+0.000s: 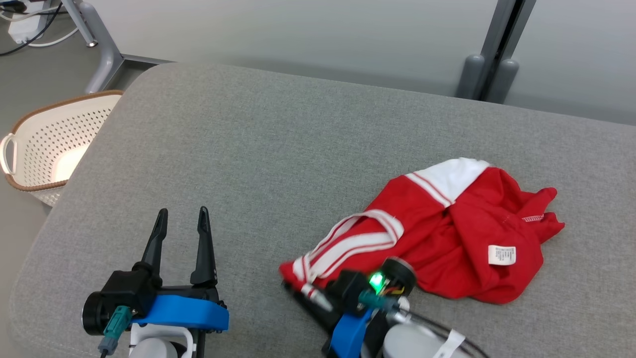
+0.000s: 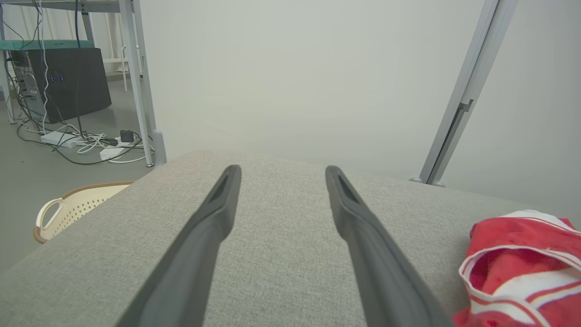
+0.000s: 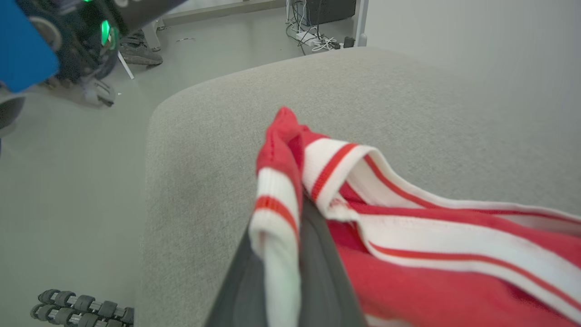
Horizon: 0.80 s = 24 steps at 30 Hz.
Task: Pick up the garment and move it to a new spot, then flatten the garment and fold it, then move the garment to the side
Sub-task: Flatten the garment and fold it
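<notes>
Surface, head view: grey fabric cushion [image 1: 278, 149] takes up most of the scene, with a pale wall [image 1: 298, 30] behind it, a grey metal post [image 1: 497, 49] at the far right and grey floor [image 1: 30, 74] to the left.
Basket: cream, perforated, brown-rimmed basket [image 1: 54, 144] on the floor just beside the cushion's left edge.
Garment: red garment [image 1: 462, 233] with white striped trim lies crumpled on the right half of the cushion, toward the near side; a white care label [image 1: 502, 254] faces up.
Left gripper: left gripper [image 1: 182, 210] at the near left over bare cushion, fingers spread, nothing between them, well apart from the garment.
Right gripper: right gripper [image 1: 291, 284] near, right of centre, at the garment's near-left striped corner; a green light glows on its body.
Left wrist view: two dark fingers [image 2: 213, 218] stand wide apart over bare cushion and hold nothing; the garment is to the right, the basket on the floor to the left, with cables [image 2: 81, 141] and a dark box [image 2: 68, 81] farther left.
Right wrist view: the jaws are pressed together on the white-and-red striped band [image 3: 277, 213], which runs up between them; a red tip pokes out beyond, and the rest of the garment trails right across the cushion.
</notes>
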{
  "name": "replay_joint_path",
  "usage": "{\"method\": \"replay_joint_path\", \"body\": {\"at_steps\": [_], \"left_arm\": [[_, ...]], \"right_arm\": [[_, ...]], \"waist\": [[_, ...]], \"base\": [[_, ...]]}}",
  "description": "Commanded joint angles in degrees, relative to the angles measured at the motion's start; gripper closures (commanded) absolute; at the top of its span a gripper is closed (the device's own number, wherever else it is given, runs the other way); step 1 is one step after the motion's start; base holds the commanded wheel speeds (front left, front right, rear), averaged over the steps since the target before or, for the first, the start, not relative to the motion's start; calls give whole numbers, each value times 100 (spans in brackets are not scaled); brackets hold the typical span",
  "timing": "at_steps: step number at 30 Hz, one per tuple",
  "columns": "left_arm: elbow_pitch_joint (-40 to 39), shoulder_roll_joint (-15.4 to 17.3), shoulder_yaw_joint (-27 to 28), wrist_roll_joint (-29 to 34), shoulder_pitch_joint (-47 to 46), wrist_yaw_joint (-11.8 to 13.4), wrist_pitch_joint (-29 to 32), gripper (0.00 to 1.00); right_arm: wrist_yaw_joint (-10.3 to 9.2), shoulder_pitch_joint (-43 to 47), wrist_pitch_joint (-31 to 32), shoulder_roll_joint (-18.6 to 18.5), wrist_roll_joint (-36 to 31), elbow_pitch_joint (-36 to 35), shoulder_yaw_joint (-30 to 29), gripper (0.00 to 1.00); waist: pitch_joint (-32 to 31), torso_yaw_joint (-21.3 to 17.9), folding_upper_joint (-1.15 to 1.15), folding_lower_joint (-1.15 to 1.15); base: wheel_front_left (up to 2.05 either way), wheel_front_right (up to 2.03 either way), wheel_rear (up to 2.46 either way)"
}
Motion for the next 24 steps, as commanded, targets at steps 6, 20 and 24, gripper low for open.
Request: {"method": "replay_joint_path", "body": {"at_steps": [6, 20, 24], "left_arm": [[61, -10, -43, -105, -39, 77, -28, 0], [-10, -7, 163, 22, 295, 126, -28, 0], [-76, -9, 266, 64, 361, 99, -27, 0]], "right_arm": [[1, 239, -1, -10, 236, -168, 700, 0], [0, 235, -444, -127, -537, -51, -1423, 0], [1, 435, -446, -402, -973, -315, -2214, 0]], "waist": [[-56, -73, 0, 0], [-431, -718, 0, 0], [-429, -851, 0, 0]], "base": [[0, 0, 0], [0, 0, 0], [0, 0, 0]]}}
